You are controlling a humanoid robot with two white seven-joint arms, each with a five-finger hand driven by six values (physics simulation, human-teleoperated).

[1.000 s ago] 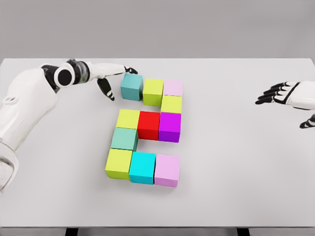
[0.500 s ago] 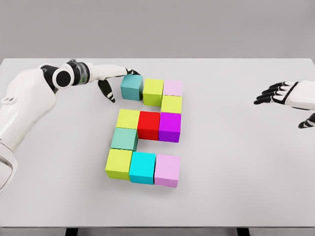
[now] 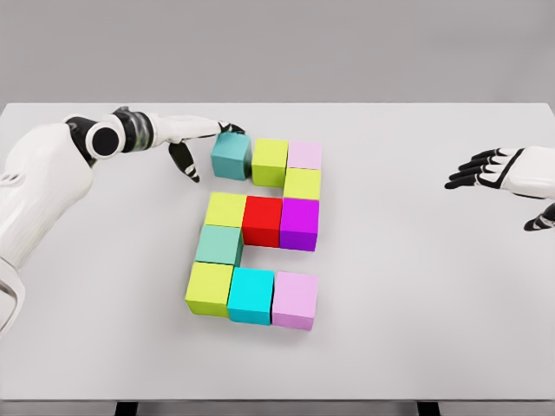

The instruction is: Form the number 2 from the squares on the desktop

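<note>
My left hand (image 3: 201, 139) sits right against the teal cube (image 3: 231, 155), fingers loose, gripping nothing. The cube lies just right of it, nearly touching the lime cube (image 3: 270, 161). Right hand (image 3: 499, 168) hangs spread, far off.

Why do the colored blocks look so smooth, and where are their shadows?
Head view: soft, even simulator light; the blocks cast only faint shadows on the white table, no glare, everything sharp. The left hand has a soft shadow underneath.

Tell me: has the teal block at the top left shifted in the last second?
No. The teal block still sits just left of the lime block, left hand beside it.
</note>
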